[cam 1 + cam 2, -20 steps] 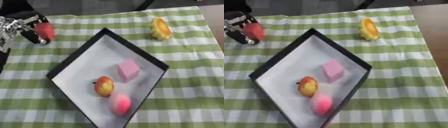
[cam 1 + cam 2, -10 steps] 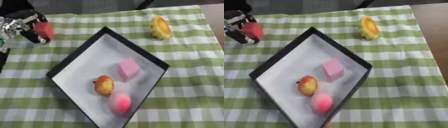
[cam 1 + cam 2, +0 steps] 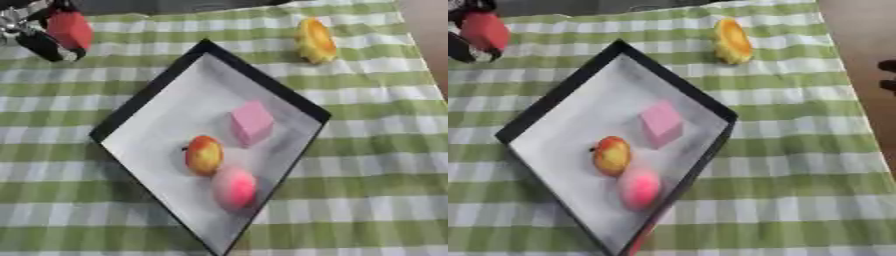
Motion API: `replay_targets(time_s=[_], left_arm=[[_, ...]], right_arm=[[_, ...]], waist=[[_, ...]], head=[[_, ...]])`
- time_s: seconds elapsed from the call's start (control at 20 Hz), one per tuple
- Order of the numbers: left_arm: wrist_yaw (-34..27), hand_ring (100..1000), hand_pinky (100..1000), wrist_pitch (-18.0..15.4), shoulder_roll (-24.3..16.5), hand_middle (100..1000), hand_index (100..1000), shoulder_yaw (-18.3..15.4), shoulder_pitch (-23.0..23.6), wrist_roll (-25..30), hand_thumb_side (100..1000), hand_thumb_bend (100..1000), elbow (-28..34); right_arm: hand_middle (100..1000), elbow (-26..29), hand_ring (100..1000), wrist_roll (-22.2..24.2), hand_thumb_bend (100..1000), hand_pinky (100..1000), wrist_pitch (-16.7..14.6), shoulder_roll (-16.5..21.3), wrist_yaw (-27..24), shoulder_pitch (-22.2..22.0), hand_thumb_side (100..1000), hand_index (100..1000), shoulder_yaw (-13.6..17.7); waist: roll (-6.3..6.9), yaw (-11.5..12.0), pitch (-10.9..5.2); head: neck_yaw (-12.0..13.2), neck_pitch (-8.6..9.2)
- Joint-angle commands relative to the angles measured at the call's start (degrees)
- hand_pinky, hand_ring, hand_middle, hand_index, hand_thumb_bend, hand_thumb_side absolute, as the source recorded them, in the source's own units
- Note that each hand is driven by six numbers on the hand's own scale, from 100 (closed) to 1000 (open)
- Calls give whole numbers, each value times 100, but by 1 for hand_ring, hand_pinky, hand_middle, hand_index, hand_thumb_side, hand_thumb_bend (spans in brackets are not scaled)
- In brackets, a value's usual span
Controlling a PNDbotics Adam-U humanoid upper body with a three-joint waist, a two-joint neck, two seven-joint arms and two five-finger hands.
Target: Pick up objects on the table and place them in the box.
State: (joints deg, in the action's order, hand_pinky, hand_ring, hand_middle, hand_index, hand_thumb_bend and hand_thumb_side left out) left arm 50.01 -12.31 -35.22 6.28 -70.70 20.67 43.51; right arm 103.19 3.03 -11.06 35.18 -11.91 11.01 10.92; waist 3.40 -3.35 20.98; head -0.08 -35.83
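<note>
Table (image 3: 385, 150) under a green-and-white checked cloth fills both views, and on it a shallow box (image 3: 144, 97) with a black rim and pale floor is set cornerwise, near the middle. Three things are already lying inside the box: a pink block (image 3: 252, 122) toward its middle, a yellow-and-red fruit (image 3: 203, 155) just below and to the left of the block, and a round pink fruit (image 3: 234, 187) just beside that, nearest the lower corner. Two things are seen outside it. A yellow piece (image 3: 315, 40) lies on the cloth beyond the box's upper right edge, apart from the rim and untouched. A red piece (image 3: 70, 29) is seen at the upper left corner, well apart from the box, with the left hand (image 3: 33, 33) curled round it; the dark fingers (image 3: 44, 46) are wrapped beside and under it, so it is judged to be held, and it is lifted off the cloth. The right hand is not clearly shown; only dark shapes at the right edge of the right eye view are seen, too vague to name. The task is judged to be somewhat past halfway: three pieces are placed, one is in hand and must be carried over the rim and let go, and the yellow piece is left to be fetched.
</note>
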Motion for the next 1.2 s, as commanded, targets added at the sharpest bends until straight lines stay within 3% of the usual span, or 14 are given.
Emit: replay_targets(time_s=[0.05, 0.3, 0.6, 1.2], left_arm=[[-165, 611, 594, 28, -274, 624, 697, 124, -111, 77, 100, 269, 244], [-628, 602, 583, 162, -245, 614, 690, 422, -93, 199, 100, 202, 604], [-1214, 598, 579, 173, -278, 605, 685, 1147, 90, 322, 100, 209, 1427], [-2333, 590, 574, 939, -435, 597, 679, 2289, 298, 701, 100, 199, 3083]], right_arm=[[758, 35, 929, 7, 100, 863, -39, 258, -92, -9, 582, 907, 71], [760, 25, 929, 29, 100, 863, -47, 315, -188, -28, 574, 907, 57], [760, 17, 928, 32, 100, 863, -21, 370, -283, -35, 568, 907, 40], [761, 18, 926, 30, 100, 863, 26, 426, -354, -36, 564, 906, 9]], waist=[[-46, 27, -273], [-68, 85, -476], [-90, 209, -674], [-102, 367, -844]], head=[[-42, -82], [-81, -191], [-120, -319], [-147, -510]])
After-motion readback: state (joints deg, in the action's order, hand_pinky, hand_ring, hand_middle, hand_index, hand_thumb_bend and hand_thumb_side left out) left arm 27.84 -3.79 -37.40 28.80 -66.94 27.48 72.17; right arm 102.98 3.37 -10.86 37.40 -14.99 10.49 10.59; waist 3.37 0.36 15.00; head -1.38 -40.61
